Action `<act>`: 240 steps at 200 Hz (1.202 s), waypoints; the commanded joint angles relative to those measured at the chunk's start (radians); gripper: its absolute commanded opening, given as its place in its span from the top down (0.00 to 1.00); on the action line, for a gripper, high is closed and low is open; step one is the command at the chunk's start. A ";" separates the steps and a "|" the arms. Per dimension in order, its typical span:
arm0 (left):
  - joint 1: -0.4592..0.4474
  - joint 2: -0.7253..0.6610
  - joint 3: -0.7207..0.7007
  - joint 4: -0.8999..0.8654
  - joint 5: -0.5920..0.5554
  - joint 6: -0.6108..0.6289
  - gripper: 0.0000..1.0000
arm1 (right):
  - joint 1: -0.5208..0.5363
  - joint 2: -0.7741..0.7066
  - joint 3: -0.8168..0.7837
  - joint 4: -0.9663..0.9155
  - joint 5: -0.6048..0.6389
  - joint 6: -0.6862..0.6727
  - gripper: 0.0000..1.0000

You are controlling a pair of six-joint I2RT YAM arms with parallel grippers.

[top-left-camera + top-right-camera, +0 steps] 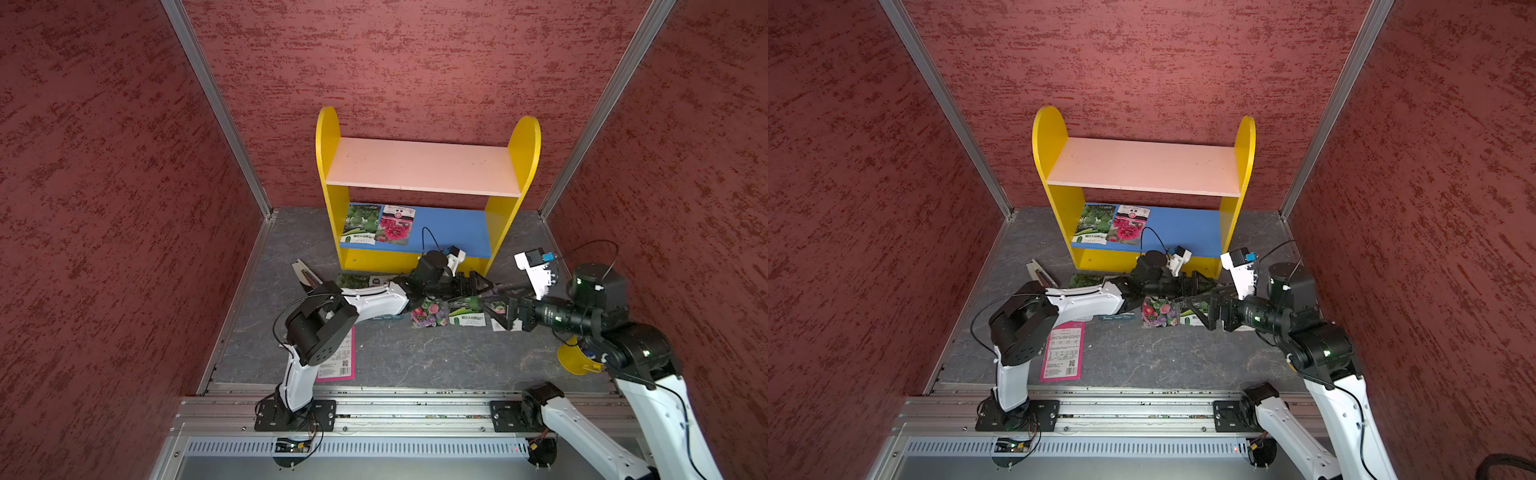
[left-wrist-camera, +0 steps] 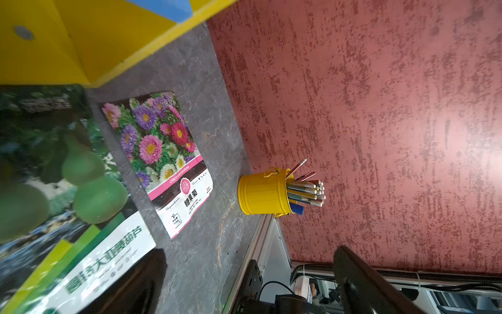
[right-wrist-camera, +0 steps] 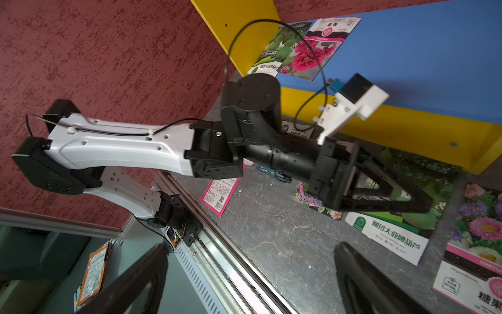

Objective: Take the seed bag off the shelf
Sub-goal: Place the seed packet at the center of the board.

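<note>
Bench [image 1: 415,357]: shelf [image 1: 328,137] stands at 12 o'clock. Left claw [image 1: 482,284] and right claw [image 1: 492,305], both released and empty, hang at the shelf's 5 o'clock, over loose bags [image 1: 430,313] lying on the bench. Gourd seed bag [image 1: 360,223] and red-flower seed bag [image 1: 395,224] lie flat, edges touching, at the blue lower board's 9 o'clock end. Judged light, floppy, probably slick; pinch the 6 o'clock edge at the board's lip.
</note>
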 commanded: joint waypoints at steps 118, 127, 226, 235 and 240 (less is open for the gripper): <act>0.186 -0.452 -0.025 -0.725 -0.447 0.522 0.00 | 0.324 0.218 -0.080 0.435 0.536 0.148 0.02; 0.200 -0.437 -0.008 -0.731 -0.463 0.559 0.00 | 0.343 0.227 -0.086 0.449 0.551 0.155 0.01; 0.308 -0.108 0.313 -0.747 -0.605 0.791 0.00 | 0.473 0.206 -0.230 0.538 0.634 0.197 0.02; 0.314 -0.083 0.333 -0.747 -0.602 0.797 0.00 | 0.477 0.206 -0.238 0.542 0.634 0.199 0.02; 0.316 -0.069 0.345 -0.746 -0.603 0.799 0.00 | 0.480 0.208 -0.242 0.545 0.634 0.201 0.01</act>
